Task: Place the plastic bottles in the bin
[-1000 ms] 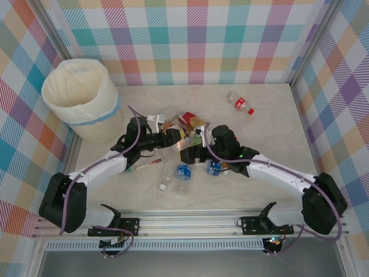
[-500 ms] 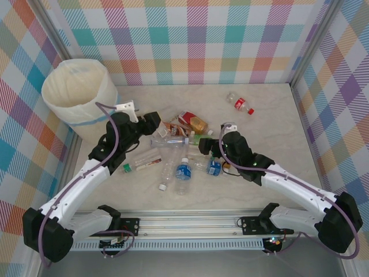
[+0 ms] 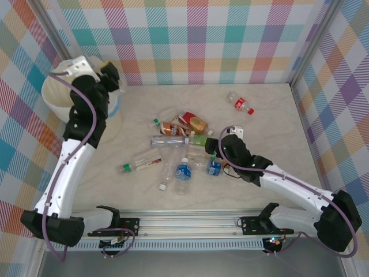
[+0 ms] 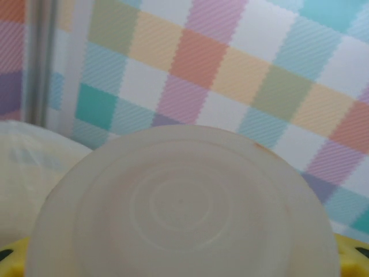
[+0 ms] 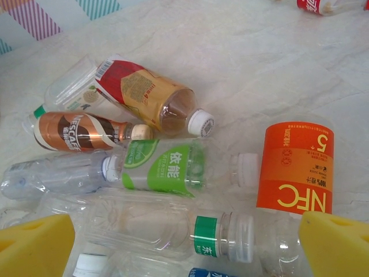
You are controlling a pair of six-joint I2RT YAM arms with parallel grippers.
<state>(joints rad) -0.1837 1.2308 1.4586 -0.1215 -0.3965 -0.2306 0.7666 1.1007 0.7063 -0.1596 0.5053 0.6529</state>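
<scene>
Right gripper (image 5: pixel 184 245), jaws wide, hangs over the mid-table heap of plastic bottles (image 3: pixel 173 142). The clear green-banded bottle (image 5: pixel 173 228) beneath lies lengthwise pad to pad, so the wrist likely must turn. Far left, left gripper (image 3: pixel 112 78) clamps a smooth clear bottle (image 4: pixel 181 208) at the rim of the soft cream bin (image 3: pixel 60 98).

Bare tabletop (image 3: pixel 277 138) along the right side — bottle cluster (image 3: pixel 183 171) mid-table, bin (image 3: pixel 53 101) at far-left corner
</scene>
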